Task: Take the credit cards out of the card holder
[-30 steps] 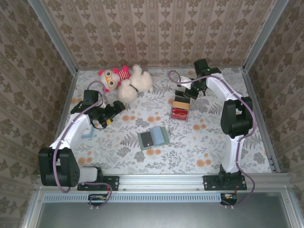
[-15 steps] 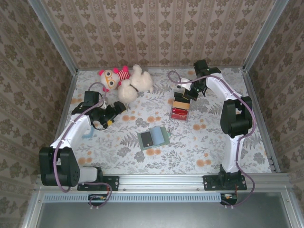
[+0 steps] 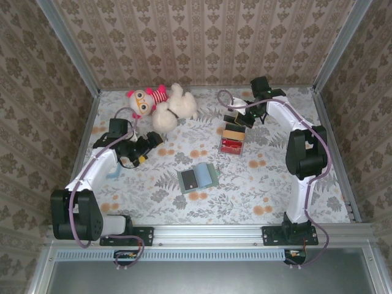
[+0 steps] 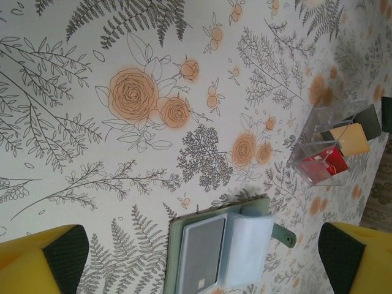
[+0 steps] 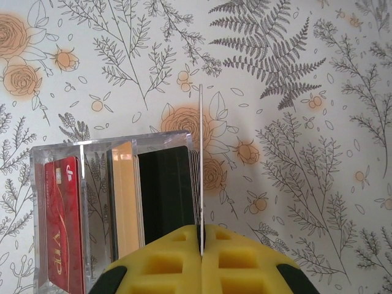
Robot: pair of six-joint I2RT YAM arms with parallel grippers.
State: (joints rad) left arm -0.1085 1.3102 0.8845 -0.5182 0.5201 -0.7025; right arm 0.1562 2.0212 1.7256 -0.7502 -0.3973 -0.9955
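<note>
The card holder (image 3: pixel 198 177), a grey-green bifold, lies open near the middle of the counter (image 3: pixel 269 184). Seen from overhead, a dark card (image 4: pixel 199 257) sits in its left half and clear sleeves fill its right. The print on that card is too small to read.

Further back and to the right stands a clear box (image 3: pixel 232 138) with credit cards (image 5: pixel 128 202) upright in its slots: red, tan and dark. The red card (image 5: pixel 60 233) bears pale lettering that looks like "VIP". A smaller mark above it cannot be made out.

The right pincer (image 5: pixel 200 236) has its yellow pads pressed together on one thin card (image 5: pixel 200 153), seen edge-on at the box's dark end. The left pincer (image 3: pixel 147 147) hovers left of the holder with its pads wide apart, gripping nothing.

The counter wears a white cloth printed with grey ferns and orange roses. Two plush toys (image 3: pixel 162 105) lie at the back. Beige damask wallpaper lines three walls, edged by metal rails.
</note>
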